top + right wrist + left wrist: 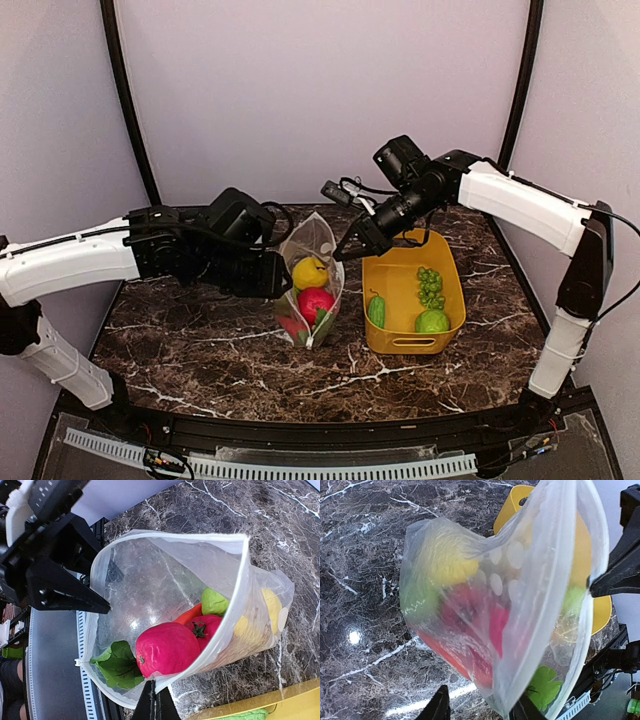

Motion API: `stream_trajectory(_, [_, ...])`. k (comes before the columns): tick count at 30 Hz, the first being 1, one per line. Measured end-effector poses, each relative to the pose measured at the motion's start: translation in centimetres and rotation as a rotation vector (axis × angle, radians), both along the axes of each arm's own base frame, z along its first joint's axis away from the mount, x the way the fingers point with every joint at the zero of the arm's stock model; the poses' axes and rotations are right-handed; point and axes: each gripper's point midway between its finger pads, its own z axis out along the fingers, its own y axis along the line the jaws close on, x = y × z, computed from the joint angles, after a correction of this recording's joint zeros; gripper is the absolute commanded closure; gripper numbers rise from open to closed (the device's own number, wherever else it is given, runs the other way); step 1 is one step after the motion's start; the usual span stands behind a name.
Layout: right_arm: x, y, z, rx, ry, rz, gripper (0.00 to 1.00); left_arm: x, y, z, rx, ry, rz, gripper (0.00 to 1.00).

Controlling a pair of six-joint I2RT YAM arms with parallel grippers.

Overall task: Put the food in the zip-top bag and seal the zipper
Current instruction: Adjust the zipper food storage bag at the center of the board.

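Observation:
The zip-top bag [312,262] stands open-mouthed in the middle of the table, next to the bin. In it are a yellow lemon [308,272] and red pieces [316,303]. The right wrist view shows a pink-red fruit [167,647], a tomato [211,626], a green leaf [117,666] and a green piece [215,601] inside. My right gripper [157,704] is shut on the near zipper [239,597] rim. My left gripper [482,710] is partly open and closing, with the bag's far rim between them. Grapes [430,285] lie in the bin.
A yellow plastic bin [452,262] stands right of the bag, holding the grapes, a green cucumber-like piece [376,310] and a round green piece [432,321]. Both arms meet over the bag. The dark marble table has a black front rail.

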Motion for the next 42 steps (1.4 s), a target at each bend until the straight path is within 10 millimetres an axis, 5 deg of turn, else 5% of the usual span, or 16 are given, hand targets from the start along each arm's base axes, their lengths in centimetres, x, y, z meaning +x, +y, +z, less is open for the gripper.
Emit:
stream_trajectory(5, [0.0,0.0,0.0,0.001,0.001,-0.001,1.0,0.3,-1.2,-2.2,0.034,0.035,-0.009,0.72])
stream_trajectory(10, [0.1,0.0,0.0,0.001,0.0,-0.002,1.0,0.5,-1.6,-2.5,0.025,0.046,0.001,0.98])
stream_trajectory(18, [1.0,-0.5,-0.1,-0.004,-0.01,-0.029,0.99,0.8,-0.9,-1.0,0.028,0.006,0.017,0.99])
stream_trajectory(22, [0.5,-1.1,0.1,0.009,-0.028,0.028,0.6,1.2,-0.1,0.5,0.035,-0.054,0.013,0.99])
stream_trajectory(25, [0.1,-2.5,0.3,0.0,-0.087,0.053,0.39,1.2,-0.1,0.9,0.038,-0.067,-0.011,0.99])
stream_trajectory(32, [1.1,-10.0,0.7,-0.075,-0.268,-0.07,0.34,1.1,-1.3,-1.8,0.097,-0.021,-0.078,0.99])
stream_trajectory(42, [0.4,-15.4,-10.2,-0.386,-0.239,-0.018,0.37,1.3,-1.6,-1.6,0.108,-0.039,-0.108,0.99])
